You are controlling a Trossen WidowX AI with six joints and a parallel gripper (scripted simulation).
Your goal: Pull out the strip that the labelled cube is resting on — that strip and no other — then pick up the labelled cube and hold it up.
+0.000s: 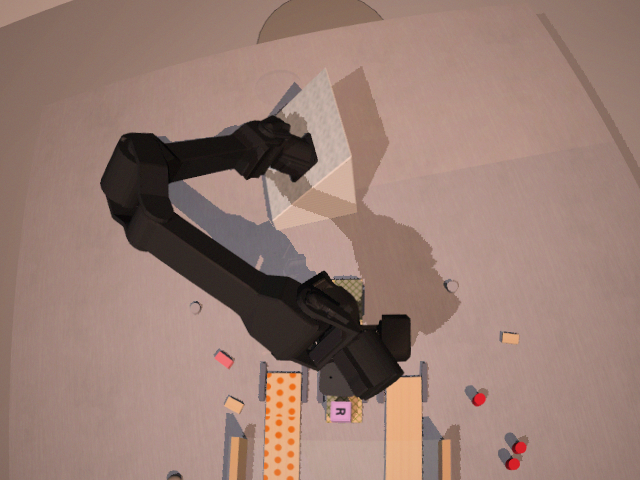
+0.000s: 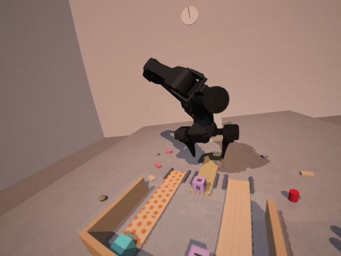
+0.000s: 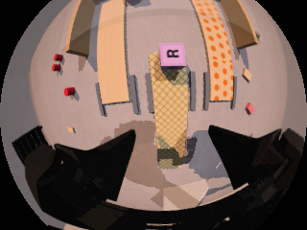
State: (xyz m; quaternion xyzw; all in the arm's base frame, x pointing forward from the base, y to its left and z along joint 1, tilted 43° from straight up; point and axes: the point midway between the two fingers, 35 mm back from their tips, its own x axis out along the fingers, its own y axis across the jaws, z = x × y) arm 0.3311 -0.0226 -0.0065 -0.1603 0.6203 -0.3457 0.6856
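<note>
The pink cube labelled R (image 1: 340, 411) (image 2: 200, 183) (image 3: 172, 54) rests on the far end of a tan cross-hatched strip (image 2: 209, 171) (image 3: 169, 105). The strip lies between short dark guide rails. Its near end reaches out towards the arm and lies in shadow (image 1: 353, 290). My gripper (image 2: 208, 155) (image 3: 173, 132) is wide open and empty. It hangs well above the middle of the strip, with one finger on each side. In the top view the arm covers the middle of the strip and the fingers.
An orange dotted strip (image 1: 281, 418) (image 2: 159, 201) (image 3: 214, 38) and a plain wooden strip (image 1: 403, 428) (image 2: 236, 215) (image 3: 111, 52) flank the hatched one. A teal cube (image 2: 123, 242) and another pink cube (image 2: 198, 250) sit at their far ends. Wooden walls (image 2: 118, 204) enclose that end. Red cylinders (image 1: 479, 398) (image 2: 293, 194) and small blocks (image 1: 223, 358) lie around.
</note>
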